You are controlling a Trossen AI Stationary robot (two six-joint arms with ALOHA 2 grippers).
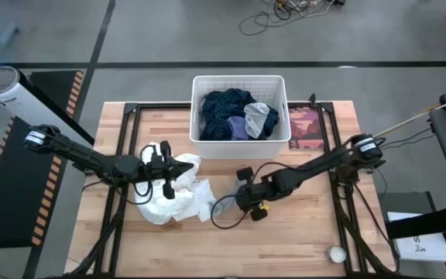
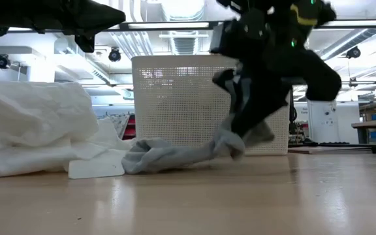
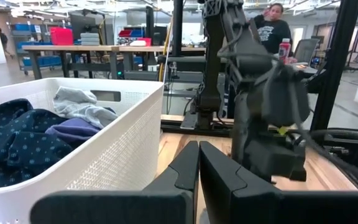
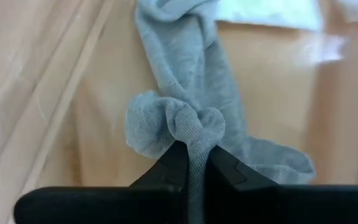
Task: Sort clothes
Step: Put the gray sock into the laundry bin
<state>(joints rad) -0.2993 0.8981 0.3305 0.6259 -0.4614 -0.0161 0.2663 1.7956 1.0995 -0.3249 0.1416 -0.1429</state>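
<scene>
The clothes lie in three lots: a grey sock (image 4: pixel 188 93) pinched in the right claw (image 4: pixel 191 163), a white heap (image 1: pixel 173 198) under the left claw (image 1: pixel 163 167), and navy (image 1: pixel 223 112) and grey pieces in the basket (image 1: pixel 239 79) beyond both. The step in hand looks like a pick: the right claw has bunched the sock's middle, the rest trailing ahead of it on the table (image 1: pixel 300 232). Next comes a lift clear of the wood, then a carry to its pile. The left claw hangs pressed together, holding nothing.
</scene>
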